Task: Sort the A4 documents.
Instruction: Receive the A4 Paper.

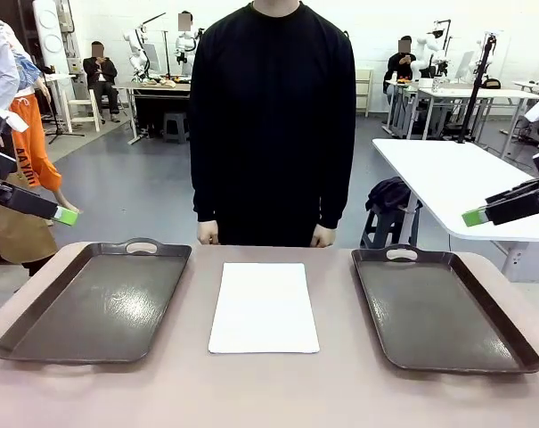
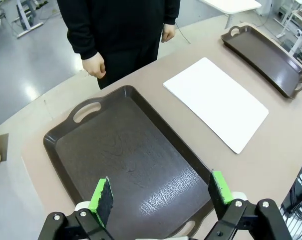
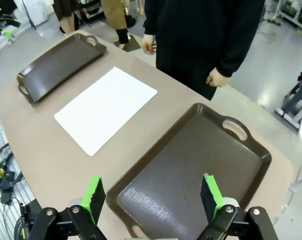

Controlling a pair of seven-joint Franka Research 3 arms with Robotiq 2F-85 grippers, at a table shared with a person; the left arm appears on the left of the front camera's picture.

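A white stack of A4 documents (image 1: 264, 307) lies flat in the middle of the table, between two dark brown trays; it also appears as the documents (image 2: 216, 102) and the documents (image 3: 106, 108) in the wrist views. My left gripper (image 1: 66, 215) hovers high at the left edge, above the left tray (image 1: 24, 337), fingers open and empty (image 2: 161, 197). My right gripper (image 1: 473, 217) hovers high at the right, above the right tray (image 1: 469, 360), also open and empty (image 3: 152, 195).
A person in black stands at the far edge of the table, hands (image 1: 208, 234) hanging at the sides near the table edge. Both trays hold nothing. A white table (image 1: 456, 178) stands behind on the right.
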